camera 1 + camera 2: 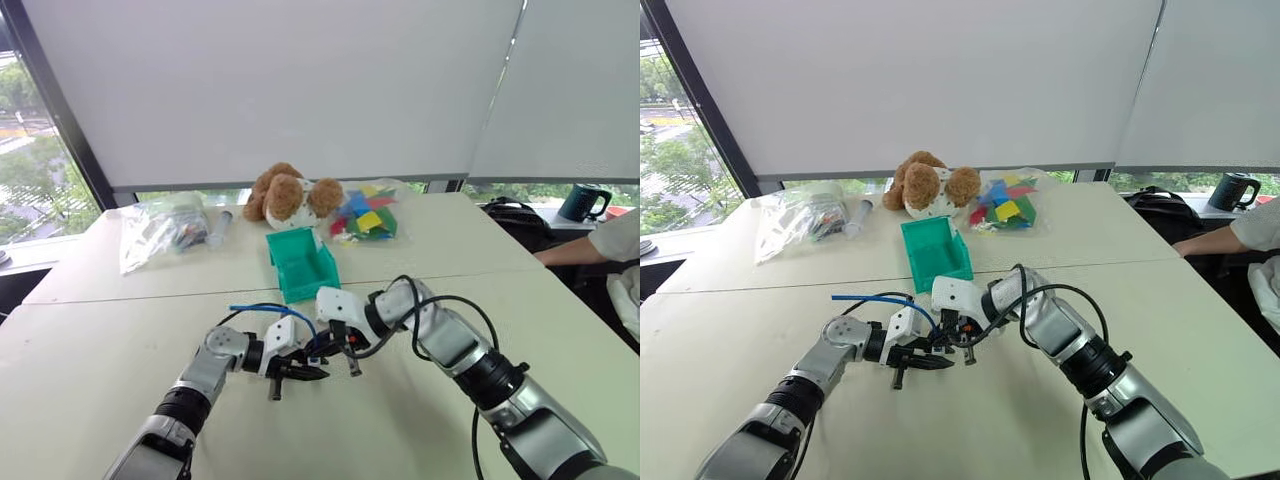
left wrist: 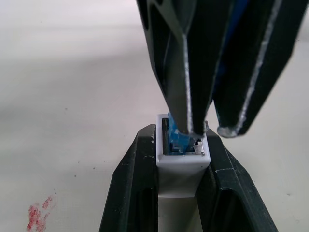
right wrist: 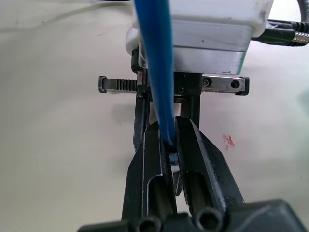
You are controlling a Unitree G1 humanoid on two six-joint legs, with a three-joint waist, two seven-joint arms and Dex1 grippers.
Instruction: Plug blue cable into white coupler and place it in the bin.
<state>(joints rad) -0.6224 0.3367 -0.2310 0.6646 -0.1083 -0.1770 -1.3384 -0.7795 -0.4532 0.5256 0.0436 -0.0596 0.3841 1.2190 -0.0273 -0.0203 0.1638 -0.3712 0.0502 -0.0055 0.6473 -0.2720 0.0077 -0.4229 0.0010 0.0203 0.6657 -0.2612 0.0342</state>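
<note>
The white coupler (image 2: 182, 164) is clamped between the two black fingers of my left gripper (image 1: 300, 372), just above the table in front of me. My right gripper (image 1: 345, 352) comes in from the right and is shut on the blue cable (image 3: 157, 63) close to its end. In the left wrist view that end sits in the coupler's open socket. The rest of the cable (image 1: 262, 308) loops up and back over my left wrist. The teal bin (image 1: 302, 262) stands just beyond both grippers, with nothing in it.
Behind the bin lie a brown plush dog (image 1: 290, 195) and a clear bag of coloured blocks (image 1: 365, 215). Another clear bag (image 1: 160, 230) lies at the back left. A person's arm (image 1: 580, 250) rests on the table's right edge near a dark mug (image 1: 582, 202).
</note>
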